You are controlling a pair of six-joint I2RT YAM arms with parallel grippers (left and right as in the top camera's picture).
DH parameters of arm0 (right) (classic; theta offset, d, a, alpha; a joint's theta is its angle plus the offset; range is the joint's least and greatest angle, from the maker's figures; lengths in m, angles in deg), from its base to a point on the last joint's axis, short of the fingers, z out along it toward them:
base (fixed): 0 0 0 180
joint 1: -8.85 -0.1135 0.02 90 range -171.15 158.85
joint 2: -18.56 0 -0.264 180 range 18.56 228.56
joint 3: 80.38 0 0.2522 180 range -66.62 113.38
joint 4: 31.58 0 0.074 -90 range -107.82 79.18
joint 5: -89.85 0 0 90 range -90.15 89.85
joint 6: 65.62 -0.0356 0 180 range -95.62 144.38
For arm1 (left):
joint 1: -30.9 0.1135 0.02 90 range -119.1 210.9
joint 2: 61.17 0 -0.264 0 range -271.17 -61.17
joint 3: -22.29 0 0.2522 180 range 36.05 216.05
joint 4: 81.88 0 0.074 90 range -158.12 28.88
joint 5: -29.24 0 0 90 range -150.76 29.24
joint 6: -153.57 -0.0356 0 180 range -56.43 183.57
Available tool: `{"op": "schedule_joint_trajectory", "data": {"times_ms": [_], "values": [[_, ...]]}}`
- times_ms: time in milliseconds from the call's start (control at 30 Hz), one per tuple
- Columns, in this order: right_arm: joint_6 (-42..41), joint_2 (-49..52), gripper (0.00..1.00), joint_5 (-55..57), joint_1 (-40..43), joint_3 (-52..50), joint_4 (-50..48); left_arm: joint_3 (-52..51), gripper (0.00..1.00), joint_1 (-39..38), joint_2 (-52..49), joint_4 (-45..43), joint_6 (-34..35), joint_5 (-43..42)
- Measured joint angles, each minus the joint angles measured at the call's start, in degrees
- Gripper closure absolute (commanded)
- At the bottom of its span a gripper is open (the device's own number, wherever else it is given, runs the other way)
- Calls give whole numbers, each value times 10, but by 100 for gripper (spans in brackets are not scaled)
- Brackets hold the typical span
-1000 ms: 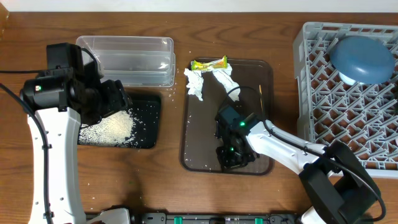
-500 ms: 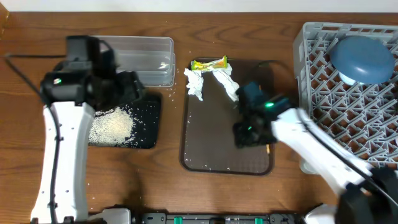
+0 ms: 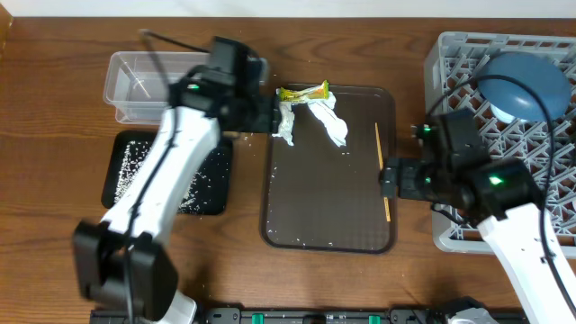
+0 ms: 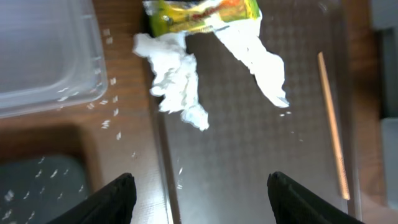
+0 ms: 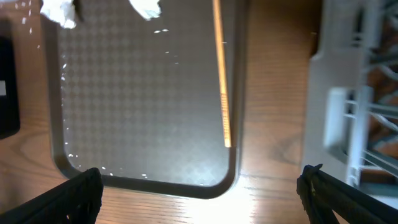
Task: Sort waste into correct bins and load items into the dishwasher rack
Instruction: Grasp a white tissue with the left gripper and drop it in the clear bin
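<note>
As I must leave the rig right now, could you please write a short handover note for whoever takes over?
Left hand: open, empty, near the tissues.
Right hand: open, empty, over the brown tray by the stick.
Tissues and wrapper lie at that tray's far end; rice grains sit in the black tray.
Done: blue dish in the rack.
Left: bin tissues and wrapper, rack the stick.

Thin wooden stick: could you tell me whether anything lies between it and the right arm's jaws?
Nothing visible does. The thin wooden stick lies alone near the right rim of the dark brown rectangular tray, with only bare tray between it and the open jaws.
</note>
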Motion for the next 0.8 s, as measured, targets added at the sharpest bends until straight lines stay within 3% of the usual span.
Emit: {"op": "schedule_joint_trajectory", "data": {"times_ms": [300,533,800], "values": [[0,-2,1,4,16,0,21,30,30,-64,-104,-14,-24,101],[0,17,1,4,16,0,23,122,30,-68,-147,-28,-26,122],[0,18,2,4,16,0,34,129,30,-68,-202,-17,-26,128]]}}
